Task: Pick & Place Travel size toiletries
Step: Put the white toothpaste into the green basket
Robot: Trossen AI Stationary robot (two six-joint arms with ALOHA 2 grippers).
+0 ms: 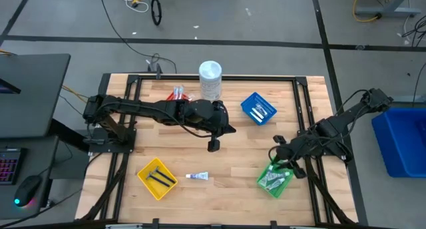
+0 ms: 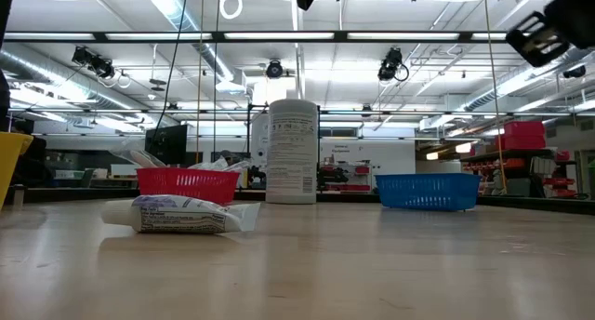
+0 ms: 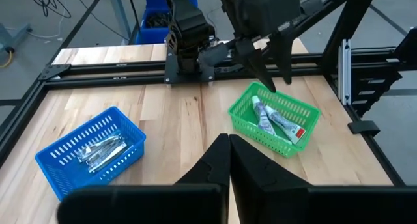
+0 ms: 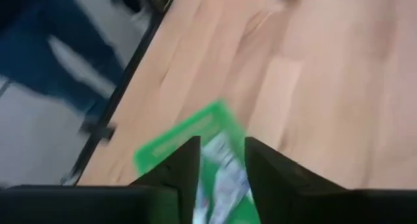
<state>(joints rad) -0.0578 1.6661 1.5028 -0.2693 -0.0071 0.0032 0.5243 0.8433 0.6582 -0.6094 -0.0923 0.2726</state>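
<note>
While one small white tube with blue and red print [image 1: 197, 177] lies loose on the wooden tabletop [image 1: 233, 156], long axis crosswise, the left gripper [image 1: 213, 146], empty with fingers pressed together, hangs near it; the tube sits toward seven o'clock of it. Well apart at three o'clock, the right gripper [image 1: 275, 159] hovers over the green plastic basket [image 1: 275, 178] of tubes, fingers parted with nothing between them. The left arm looks nearer.
</note>
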